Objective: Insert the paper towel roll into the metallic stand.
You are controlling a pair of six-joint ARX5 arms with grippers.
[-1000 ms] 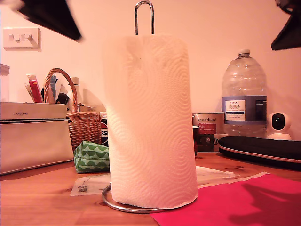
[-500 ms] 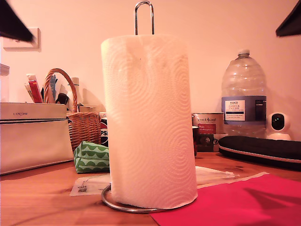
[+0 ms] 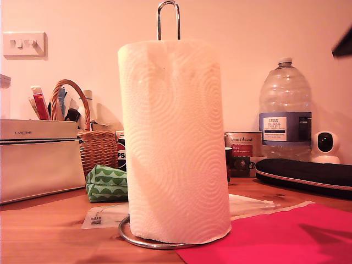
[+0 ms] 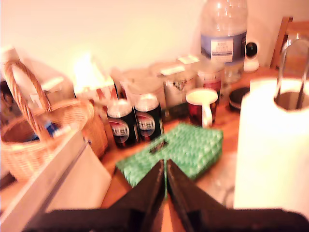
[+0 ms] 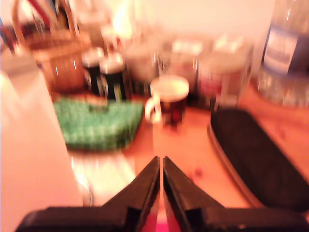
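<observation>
The paper towel roll (image 3: 175, 140) stands upright in the middle of the exterior view, threaded on the metallic stand. The stand's looped top (image 3: 168, 19) pokes out above the roll, and its ring base (image 3: 136, 238) circles the roll's foot. The first wrist view shows the roll (image 4: 270, 154) from above, with the rods (image 4: 290, 58) rising from its hollow core. My first gripper (image 4: 165, 165) is shut on nothing, high above the green pouch. My second gripper (image 5: 161, 162) is also shut and empty, with the blurred roll (image 5: 29, 150) off to one side. Neither gripper touches the roll.
A wicker basket (image 3: 96, 146), white box (image 3: 38, 159), green pouch (image 3: 107, 183), cans (image 4: 136, 124) and mug (image 4: 202, 107) crowd behind the roll. A water bottle (image 3: 285, 110), black case (image 3: 305, 175) and red mat (image 3: 275, 236) lie at the exterior view's right. A dark arm tip (image 3: 344, 49) shows there.
The dark arm parts in the exterior view's upper corners drew outward. The one on that view's left is gone, and the right one is only a sliver. The roll stayed still.
</observation>
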